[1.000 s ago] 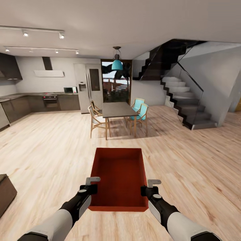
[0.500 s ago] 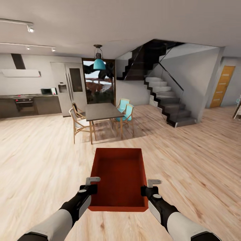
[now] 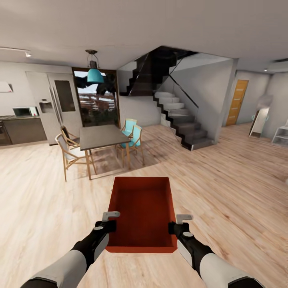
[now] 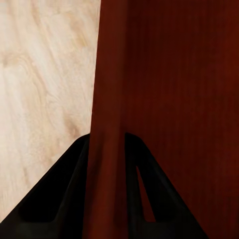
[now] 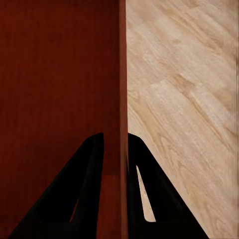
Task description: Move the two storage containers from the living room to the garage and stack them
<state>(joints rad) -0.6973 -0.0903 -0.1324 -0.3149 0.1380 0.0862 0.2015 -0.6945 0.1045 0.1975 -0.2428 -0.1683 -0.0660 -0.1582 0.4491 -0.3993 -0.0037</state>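
Bin (image 3: 144,212) side walls betw fingers (image 4: 74,189) of L & R grippers

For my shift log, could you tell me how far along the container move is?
Done: one red bin is lifted. In hand: the left gripper and right gripper clamp its side walls above the wood floor. Left: reaching the garage, then stacking both bins.

Directly ahead, the light wood plank floor (image 3: 224,188) lies open toward the orange wooden door (image 3: 237,102) at far right. Obstacles: ahead left, the dark rectangular dining table (image 3: 102,137) ringed by wooden chairs (image 3: 67,154) and turquoise chairs (image 3: 135,138); centre, the dark grey staircase (image 3: 180,124). The orange-red rectangular storage bin (image 3: 142,214) spans the gap between both arms.
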